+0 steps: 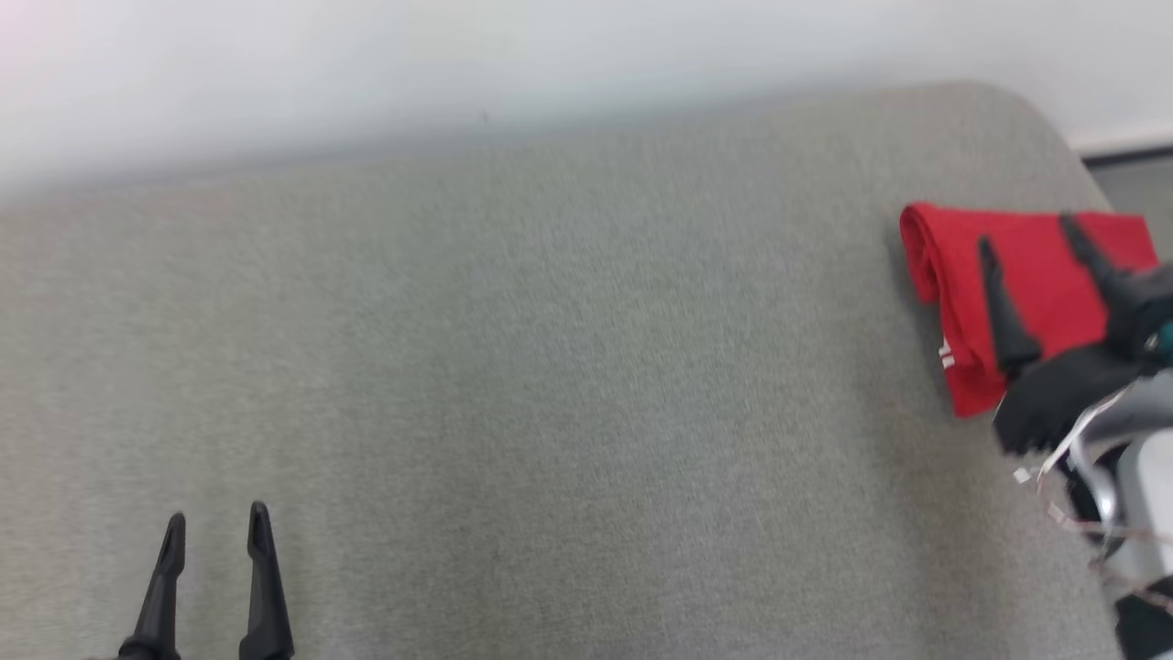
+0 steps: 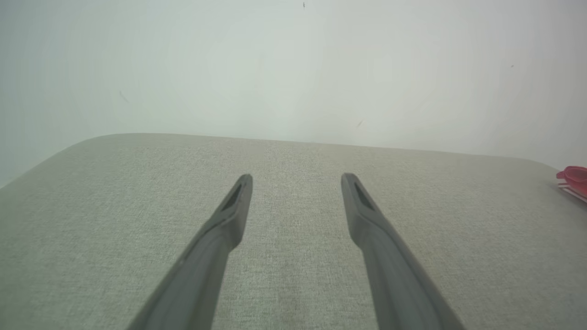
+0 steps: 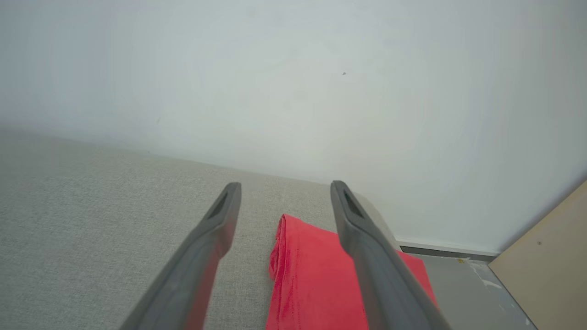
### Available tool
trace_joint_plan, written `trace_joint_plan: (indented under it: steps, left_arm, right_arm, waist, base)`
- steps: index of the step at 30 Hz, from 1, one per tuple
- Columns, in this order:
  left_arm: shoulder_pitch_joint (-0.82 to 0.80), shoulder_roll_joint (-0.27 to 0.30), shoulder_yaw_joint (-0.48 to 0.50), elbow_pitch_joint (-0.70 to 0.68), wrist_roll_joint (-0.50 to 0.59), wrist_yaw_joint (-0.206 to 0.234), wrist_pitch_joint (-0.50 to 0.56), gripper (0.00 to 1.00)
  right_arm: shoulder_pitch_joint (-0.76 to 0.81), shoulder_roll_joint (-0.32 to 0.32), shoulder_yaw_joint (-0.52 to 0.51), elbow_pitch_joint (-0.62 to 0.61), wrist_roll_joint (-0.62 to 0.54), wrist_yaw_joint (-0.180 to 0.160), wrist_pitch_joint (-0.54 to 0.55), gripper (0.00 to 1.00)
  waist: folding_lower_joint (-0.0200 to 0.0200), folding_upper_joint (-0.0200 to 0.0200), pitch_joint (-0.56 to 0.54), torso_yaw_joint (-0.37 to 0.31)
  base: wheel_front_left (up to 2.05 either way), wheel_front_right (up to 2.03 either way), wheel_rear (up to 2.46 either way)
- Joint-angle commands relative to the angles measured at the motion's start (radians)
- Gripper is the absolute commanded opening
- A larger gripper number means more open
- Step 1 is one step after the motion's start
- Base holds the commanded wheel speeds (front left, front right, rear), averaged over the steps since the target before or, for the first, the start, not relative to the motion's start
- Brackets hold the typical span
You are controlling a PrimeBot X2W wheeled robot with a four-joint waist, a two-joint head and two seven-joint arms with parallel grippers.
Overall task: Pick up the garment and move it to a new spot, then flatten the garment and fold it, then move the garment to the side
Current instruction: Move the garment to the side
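Head view: grey fabric surface [image 1: 550, 367], red garment [image 1: 1040, 261], white wall [image 1: 458, 55].

The left gripper [image 1: 217, 513], at the lower left of the frame, has 2 long matte black fingers [image 2: 220, 238] tapering to slim rounded tips, each with a narrow slot-like recess near its end. The right gripper [image 1: 1026, 231], at the right edge, has a bulky black base with a teal spot. Behind it is a pale forearm [image 1: 1150, 495] with thin light cables [image 1: 1081, 429].
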Motion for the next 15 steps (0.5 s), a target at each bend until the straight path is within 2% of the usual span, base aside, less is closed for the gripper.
trace_joint_plan:
  steps: [1, 7, 15]
  left_arm:
    - [0.018, -0.003, 0.006, -0.004, -0.01, 0.003, -0.003, 1.0]
    - [0.065, -0.005, 0.009, 0.016, -0.023, 0.028, -0.003, 1.0]
    - [0.104, -0.005, 0.036, 0.063, -0.015, 0.061, -0.003, 1.0]
  right_arm:
    - [0.03, 0.007, 0.004, -0.009, 0.016, -0.003, -0.005, 1.0]
    - [0.157, 0.043, 0.034, -0.037, 0.045, -0.003, -0.045, 1.0]
    - [0.323, 0.133, 0.035, -0.096, 0.056, -0.003, -0.107, 1.0]
  waist:
    - [0.0002, 0.0001, -0.078, 0.039]
    - [0.0002, 0.0001, -0.142, 0.071]
    - [0.0002, 0.0001, -0.186, 0.091]
  base:
    - [0.0, 0.0, 0.0]
    - [0.0, 0.0, 0.0]
    - [0.0, 0.0, 0.0]
